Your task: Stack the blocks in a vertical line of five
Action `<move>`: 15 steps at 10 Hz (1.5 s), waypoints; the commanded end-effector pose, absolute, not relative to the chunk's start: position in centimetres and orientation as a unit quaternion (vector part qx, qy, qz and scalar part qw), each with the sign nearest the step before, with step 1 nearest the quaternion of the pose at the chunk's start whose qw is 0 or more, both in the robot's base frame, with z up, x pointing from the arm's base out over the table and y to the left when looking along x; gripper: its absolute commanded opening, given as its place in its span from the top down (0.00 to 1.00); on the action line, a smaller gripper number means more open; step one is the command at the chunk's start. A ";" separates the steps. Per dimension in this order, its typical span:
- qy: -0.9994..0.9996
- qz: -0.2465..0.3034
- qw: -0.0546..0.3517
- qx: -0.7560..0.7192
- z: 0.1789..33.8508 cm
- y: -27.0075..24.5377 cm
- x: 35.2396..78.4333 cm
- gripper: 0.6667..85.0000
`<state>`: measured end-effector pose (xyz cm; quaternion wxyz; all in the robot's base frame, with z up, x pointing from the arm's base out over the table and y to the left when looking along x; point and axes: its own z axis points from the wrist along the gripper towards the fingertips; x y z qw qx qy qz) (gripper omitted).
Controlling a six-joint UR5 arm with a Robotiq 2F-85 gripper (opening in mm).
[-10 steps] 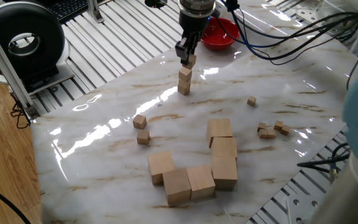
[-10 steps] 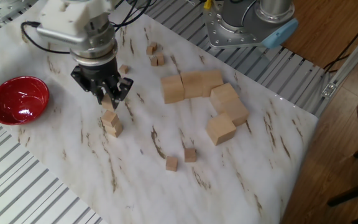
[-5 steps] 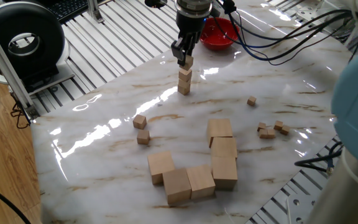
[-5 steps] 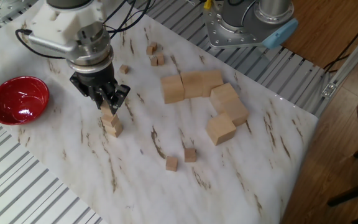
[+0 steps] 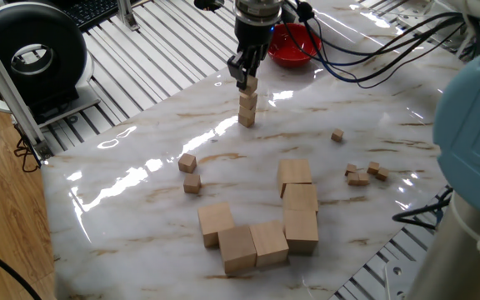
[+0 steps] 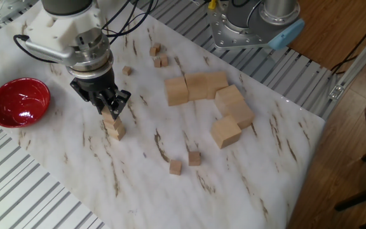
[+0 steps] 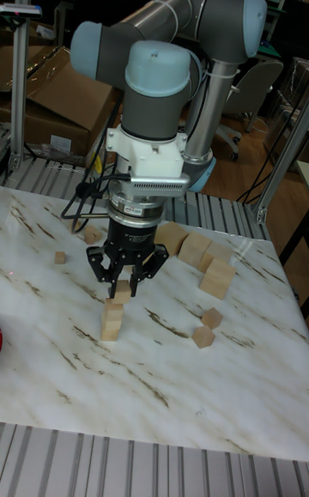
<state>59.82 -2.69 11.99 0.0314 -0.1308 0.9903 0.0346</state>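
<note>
Three blocks form a short stack (image 5: 247, 109) (image 6: 115, 128) (image 7: 112, 323) at the far side of the marble table. A fourth block (image 5: 250, 83) (image 7: 123, 292) hangs right at the stack's top, slightly off to one side. My gripper (image 5: 246, 79) (image 6: 110, 109) (image 7: 124, 285) is shut on it, pointing straight down. Whether this block touches the stack I cannot tell. Two loose blocks (image 5: 190, 172) (image 6: 185, 163) (image 7: 207, 328) lie close together on the table, away from the stack.
Several large wooden cubes (image 5: 282, 218) (image 6: 208, 95) (image 7: 204, 257) cluster together on the table. Tiny cubes (image 5: 362, 173) (image 6: 159, 56) (image 7: 60, 257) lie scattered. A red bowl (image 5: 297, 43) (image 6: 18, 102) stands beyond the stack. Cables trail from the arm above the table's far corner.
The gripper has shifted a little sideways and come down with the block, closer to the top of the stack. Nothing else has moved.
</note>
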 end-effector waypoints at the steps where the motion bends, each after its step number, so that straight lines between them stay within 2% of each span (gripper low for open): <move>1: 0.990 0.039 0.033 -0.129 11.7 -2.9 60.1 0.74; 15: 0.992 0.057 0.029 -0.111 11.0 -2.9 59.9 0.74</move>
